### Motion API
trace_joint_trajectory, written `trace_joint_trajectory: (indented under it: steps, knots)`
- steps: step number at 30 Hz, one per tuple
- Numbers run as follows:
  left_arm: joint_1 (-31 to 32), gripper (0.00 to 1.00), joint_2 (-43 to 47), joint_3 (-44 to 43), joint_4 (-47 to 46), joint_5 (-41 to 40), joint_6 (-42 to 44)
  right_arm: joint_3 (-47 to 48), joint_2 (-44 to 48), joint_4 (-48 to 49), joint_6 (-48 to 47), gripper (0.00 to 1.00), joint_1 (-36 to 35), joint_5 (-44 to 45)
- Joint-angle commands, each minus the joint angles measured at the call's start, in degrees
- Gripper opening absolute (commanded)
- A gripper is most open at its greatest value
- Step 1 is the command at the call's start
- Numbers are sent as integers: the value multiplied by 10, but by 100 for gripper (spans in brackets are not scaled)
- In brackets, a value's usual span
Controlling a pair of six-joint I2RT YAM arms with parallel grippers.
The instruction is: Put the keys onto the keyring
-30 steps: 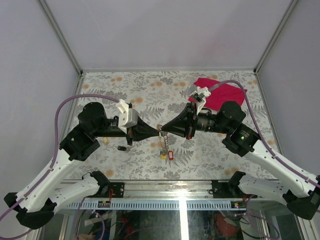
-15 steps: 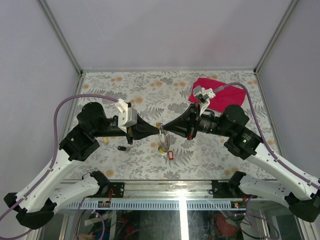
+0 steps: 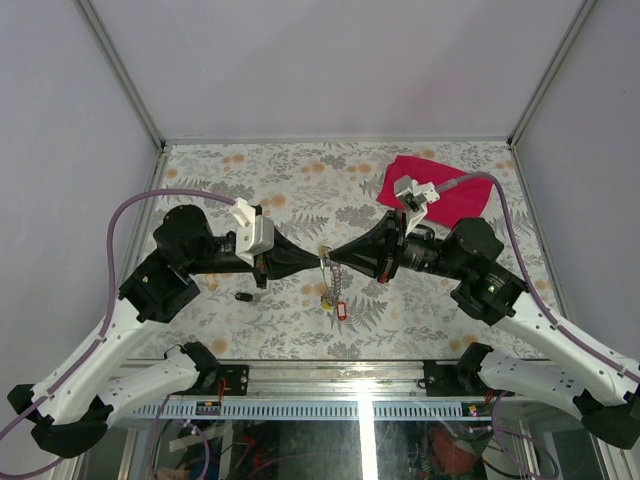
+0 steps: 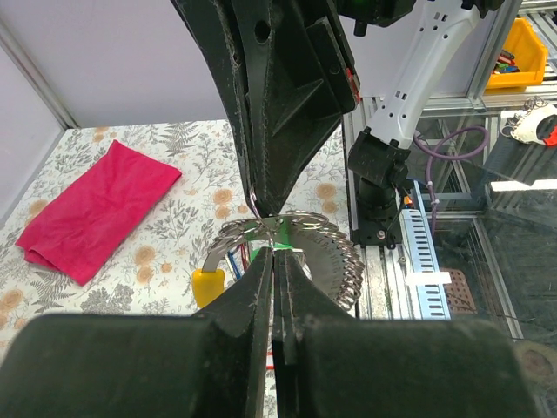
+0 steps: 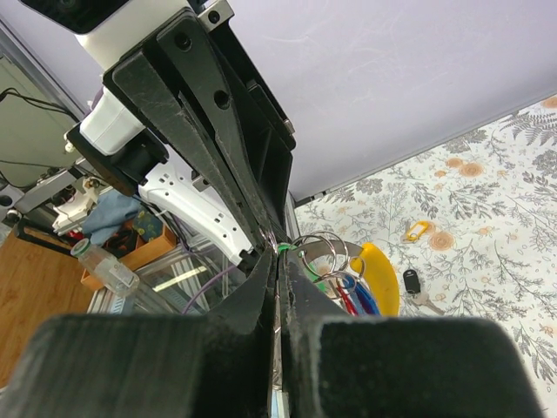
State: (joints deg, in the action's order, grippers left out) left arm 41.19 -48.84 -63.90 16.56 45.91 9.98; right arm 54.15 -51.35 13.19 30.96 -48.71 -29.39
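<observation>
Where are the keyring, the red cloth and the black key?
keyring (image 4: 344, 261): left wrist view, right curve of ring.
red cloth (image 4: 96, 205): left wrist view, its middle.
black key (image 5: 411, 280): right wrist view, its head.

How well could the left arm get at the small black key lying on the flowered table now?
Probably not yet. The small black key lies uncovered close by, but the left gripper is shut on the silvery metal keyring, which the right gripper also pinches.
</observation>
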Motion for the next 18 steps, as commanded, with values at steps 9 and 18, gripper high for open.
trace_joint_trajectory:
  steps: [9,18]
  knots:
    - [0,0,19,-6,11,9,-2,-10,63,107,6,0,9,93]
    - [0,0,2,-4,7,24,-8,-15,59,130,15,0,9,102]
